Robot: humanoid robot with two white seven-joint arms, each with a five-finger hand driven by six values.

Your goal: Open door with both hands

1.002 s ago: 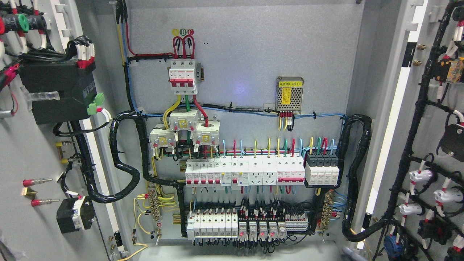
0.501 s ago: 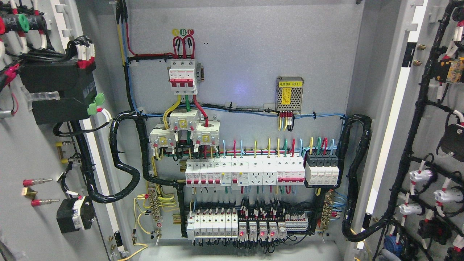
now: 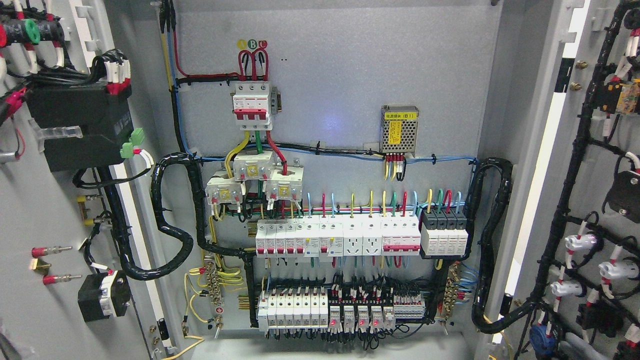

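At the far left, the left door [image 3: 30,210] stands swung wide, its inner face turned toward the camera and carrying a black module [image 3: 80,125] with bundled wires. No left hand shows anywhere along that side or the bottom edge, so nothing can be said of its grip. Moving inward, the cabinet's back panel [image 3: 350,75] is fully exposed: a red-and-white main breaker [image 3: 252,102] up high, a small meshed power supply [image 3: 399,129] to its right, and rows of breakers [image 3: 340,240] below. Further right, the right door [image 3: 562,150] is likewise open, its long axis upright and a black wiring harness [image 3: 575,165] running down its inner face. At the bottom right edge a rounded grey shape [image 3: 580,349] pokes into view (possibly part of the right arm or hand, though too little shows to be sure), and whether that hand is released or clenched cannot be told. If it is the right arm, the right door lies just above and behind it, far nearer than the left door across the cabinet. With both doors spread apart, the opening looks essentially done.
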